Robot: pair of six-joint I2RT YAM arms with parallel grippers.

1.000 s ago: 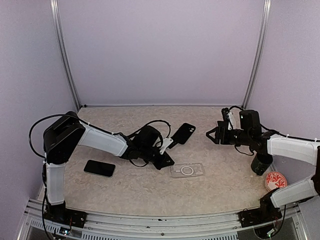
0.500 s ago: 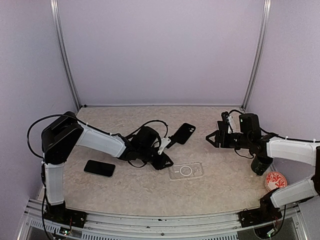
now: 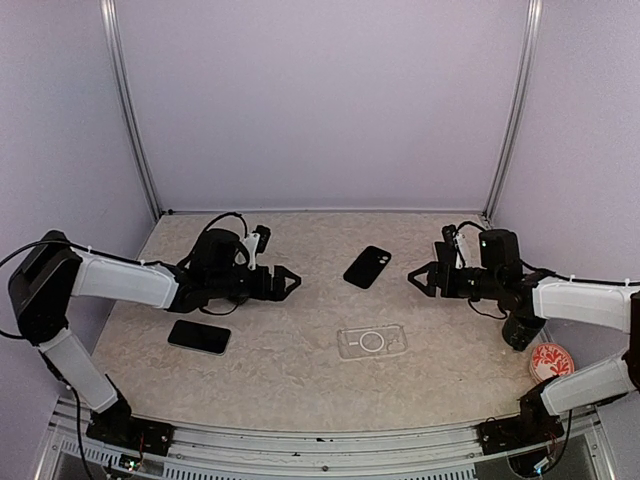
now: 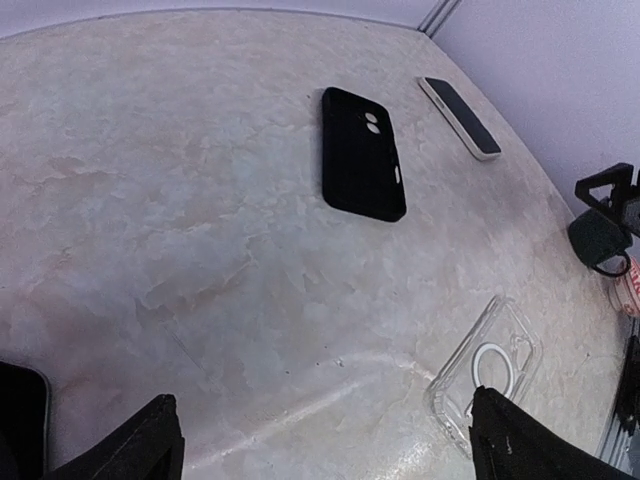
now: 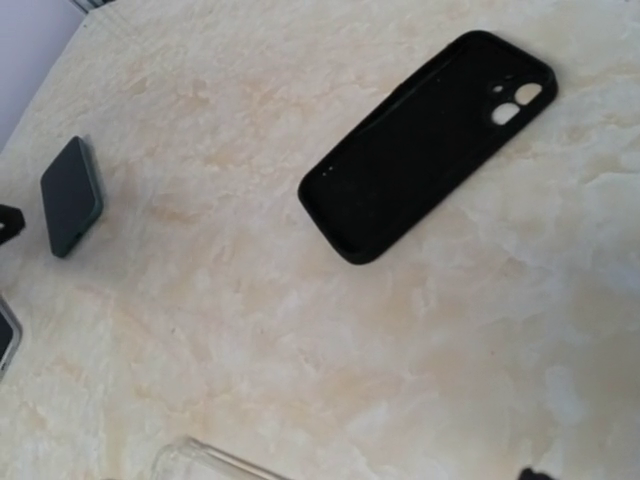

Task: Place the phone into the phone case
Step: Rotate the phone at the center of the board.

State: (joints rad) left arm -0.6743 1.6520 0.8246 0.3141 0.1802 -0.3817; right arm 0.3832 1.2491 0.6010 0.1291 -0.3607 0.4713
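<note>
The clear phone case [image 3: 373,341] lies flat in the middle of the table, also seen as the case [image 4: 490,362] and a corner of the case [image 5: 200,462]. A black phone [image 3: 367,266] case lies flat behind it, open side up, camera end away; both wrist views show the black case [image 4: 362,153] [image 5: 425,145]. My left gripper [image 3: 285,283] hangs open and empty well left of the black case, and the wrist view shows the left gripper [image 4: 335,455] with its fingers wide apart. My right gripper [image 3: 420,278] hovers open just right of the black case.
A black phone [image 3: 199,337] lies front left. A small dark device [image 3: 262,238] sits at the back left. A light-edged phone [image 4: 458,116] lies near the back right corner. A black cylinder [image 3: 522,328] and a red-and-white disc [image 3: 549,360] are at the right.
My left gripper opened, let go of the clear phone case and drew back to the left. The case now lies flat on the table. The right gripper barely moved.
</note>
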